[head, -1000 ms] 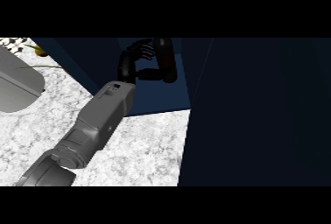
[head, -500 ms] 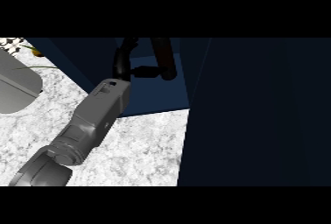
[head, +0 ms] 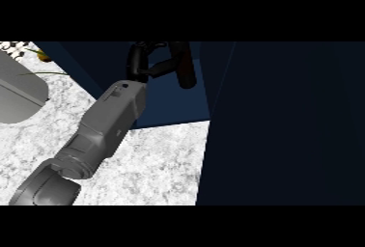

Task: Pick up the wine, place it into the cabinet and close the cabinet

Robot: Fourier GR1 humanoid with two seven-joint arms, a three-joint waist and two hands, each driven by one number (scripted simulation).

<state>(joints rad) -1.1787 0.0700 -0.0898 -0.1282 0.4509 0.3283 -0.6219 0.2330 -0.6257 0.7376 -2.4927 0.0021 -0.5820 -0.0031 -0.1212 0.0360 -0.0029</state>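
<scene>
My left hand (head: 152, 61) is at the top of the head view, at the end of a grey forearm (head: 107, 125) that rises from the lower left. It lies against the dark blue cabinet (head: 171, 103), beside the edge of the big dark door panel (head: 285, 125) that fills the right half. The fingers look relaxed, partly cut off by the top edge, and hold nothing that I can see. A dark wine bottle shows just right of the hand. My right hand is out of view.
White speckled counter (head: 149, 164) runs along the lower left. A grey rounded object (head: 18, 96) stands at the left edge, with something small and yellow (head: 43, 55) behind it at the top left.
The left forearm and hand have hardly moved, and the hand still reaches the view's top edge. The dark door panel looks unchanged.
</scene>
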